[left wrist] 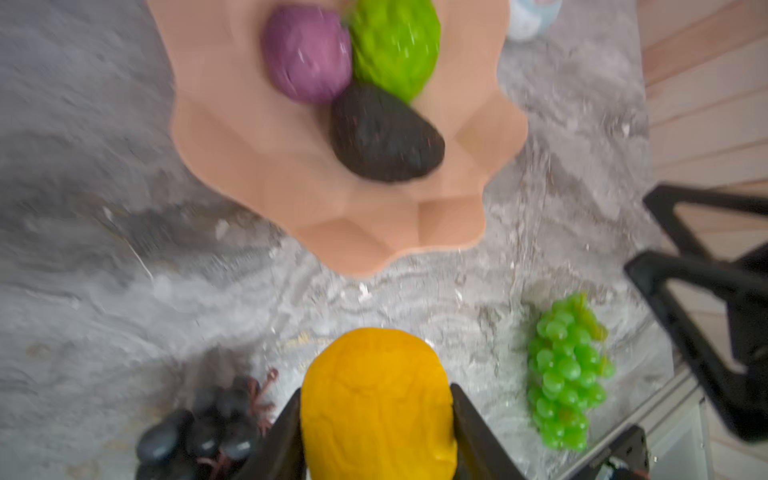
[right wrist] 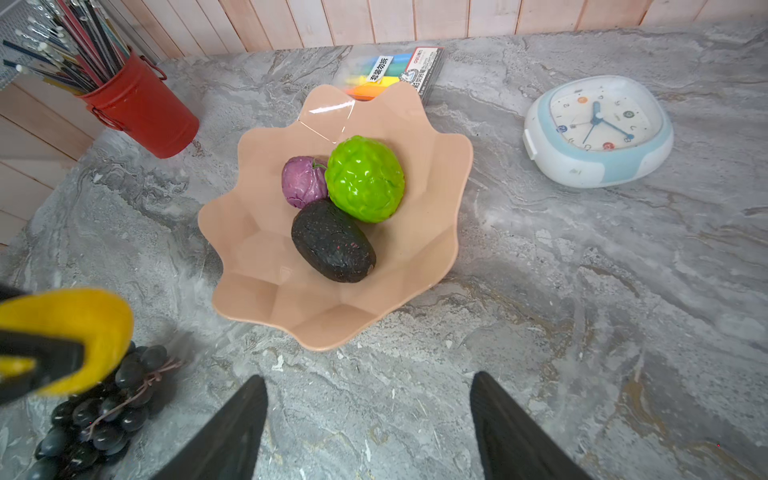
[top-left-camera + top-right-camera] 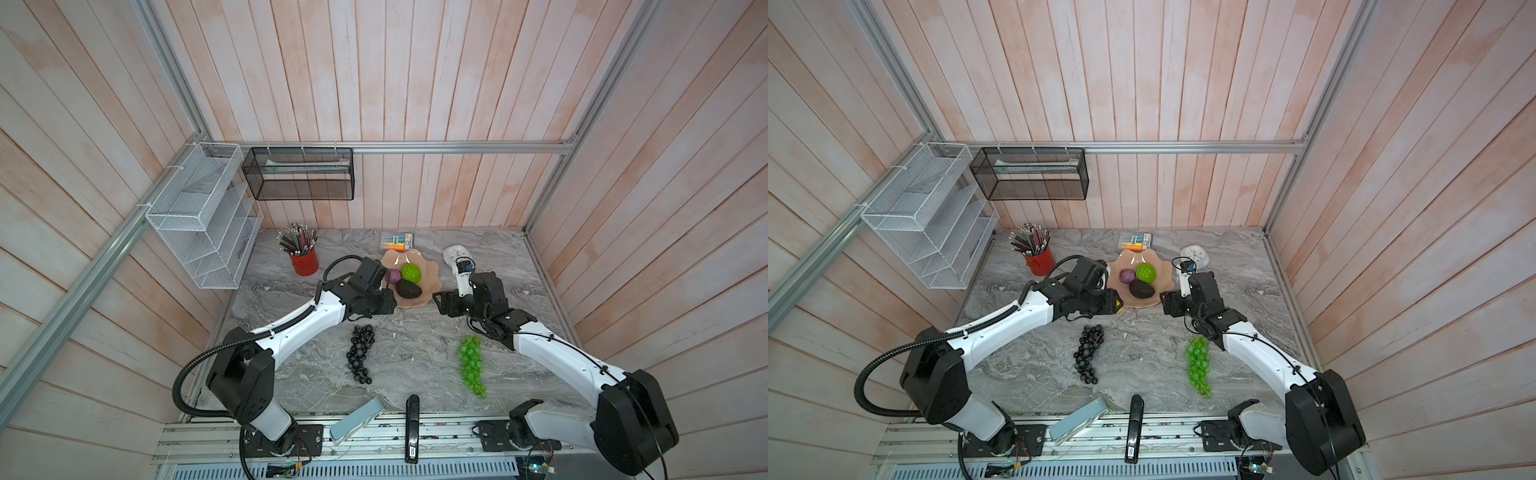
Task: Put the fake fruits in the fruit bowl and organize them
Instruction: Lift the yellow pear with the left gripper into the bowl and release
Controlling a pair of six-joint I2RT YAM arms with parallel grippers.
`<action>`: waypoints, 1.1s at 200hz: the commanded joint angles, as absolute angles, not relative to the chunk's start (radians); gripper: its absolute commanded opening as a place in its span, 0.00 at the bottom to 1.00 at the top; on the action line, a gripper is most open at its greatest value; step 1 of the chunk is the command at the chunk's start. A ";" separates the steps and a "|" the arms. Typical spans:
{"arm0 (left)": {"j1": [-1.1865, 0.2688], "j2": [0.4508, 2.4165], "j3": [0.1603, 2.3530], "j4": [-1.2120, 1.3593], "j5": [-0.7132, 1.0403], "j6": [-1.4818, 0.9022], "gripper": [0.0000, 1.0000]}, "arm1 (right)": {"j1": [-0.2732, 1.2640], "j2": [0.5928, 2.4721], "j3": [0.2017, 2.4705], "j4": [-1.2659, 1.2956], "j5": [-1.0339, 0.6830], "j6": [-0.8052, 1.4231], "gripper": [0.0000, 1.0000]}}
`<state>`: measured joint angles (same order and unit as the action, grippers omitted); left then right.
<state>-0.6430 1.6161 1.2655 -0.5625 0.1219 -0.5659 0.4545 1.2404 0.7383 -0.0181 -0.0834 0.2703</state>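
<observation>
Just beside the rim of the shallow peach-pink scalloped plastic bowl, the left gripper has its jaws part-way closed on the small yellow lemon-like plastic fruit, which is outside the bowl. Inside the bowl, the purple round fruit, the bright green bumpy fruit and the dark bumpy avocado lie touching one another. The right gripper stands wide open and empty near the bowl's other side. The black grape bunch and the translucent green grape bunch lie well apart on the grey marbled tabletop.
</observation>
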 commanded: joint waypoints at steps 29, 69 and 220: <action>-0.585 1.816 1.456 -0.528 0.093 -0.468 0.43 | 0.441 1.220 0.748 -0.016 -0.057 0.267 0.77; -0.568 1.962 1.587 -0.527 0.069 -0.462 0.43 | 0.431 1.223 0.720 0.018 -0.107 0.272 0.77; -0.581 2.077 1.568 -0.434 0.089 -0.515 0.66 | 0.392 1.074 0.646 -0.084 -0.114 0.264 0.77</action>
